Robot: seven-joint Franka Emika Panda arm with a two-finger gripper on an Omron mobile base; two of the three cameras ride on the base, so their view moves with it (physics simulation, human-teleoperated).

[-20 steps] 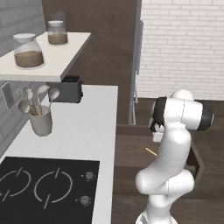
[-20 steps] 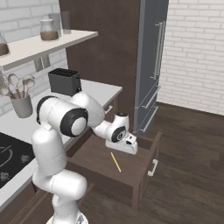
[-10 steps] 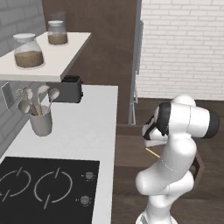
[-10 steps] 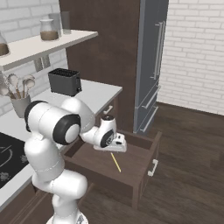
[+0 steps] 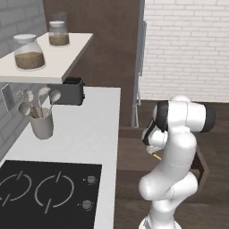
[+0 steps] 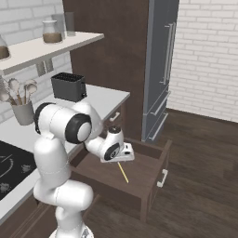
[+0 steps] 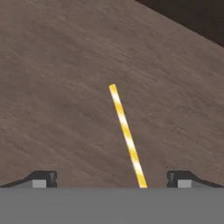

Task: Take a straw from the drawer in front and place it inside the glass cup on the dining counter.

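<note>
Pulled-out drawer (image 6: 139, 172) below the table (image 6: 100, 100) edge, yellow straw (image 7: 127, 135) lying flat on the drawer floor, tool (image 7: 111, 179) just above it, fingers wide apart straddling the straw.

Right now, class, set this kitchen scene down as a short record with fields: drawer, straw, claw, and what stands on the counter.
drawer: drawer pulled open, dark-brown wood
straw: straw lies flat on the drawer floor, yellow, not held
claw: claw open, above the straw, one fingertip on each side of it
counter: toaster, utensil holder with spoons, black cooktop
</note>
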